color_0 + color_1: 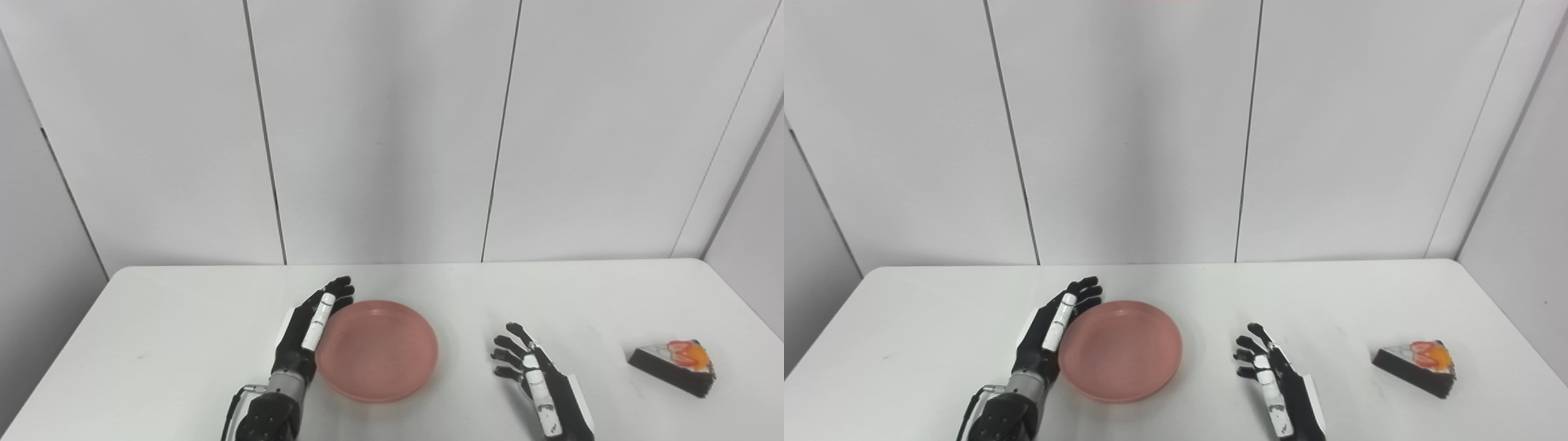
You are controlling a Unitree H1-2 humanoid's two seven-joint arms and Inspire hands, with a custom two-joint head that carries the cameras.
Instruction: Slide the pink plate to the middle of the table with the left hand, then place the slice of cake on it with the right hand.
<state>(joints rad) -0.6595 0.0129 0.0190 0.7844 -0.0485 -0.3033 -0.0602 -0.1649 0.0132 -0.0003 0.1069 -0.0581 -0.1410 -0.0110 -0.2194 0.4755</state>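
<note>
Both hands are black, jointed and skeletal-looking, each with a white plastic segment running along one finger. The left hand, at the lower left of the frame, joins a silver metal wrist collar, below which sits a black forearm casing dotted with small screws and a thin grey cable looping beside it. The right hand, at the lower right, carries a white panel along its outer edge.

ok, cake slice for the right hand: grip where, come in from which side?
Probably across the two long dark flanks of the cake slice, near the wide end under the fruit topping, not the narrow tip. It lies flat, tip toward the right hand, which is open between it and the pink plate. Come from above, fingers straddling the wedge.
</note>
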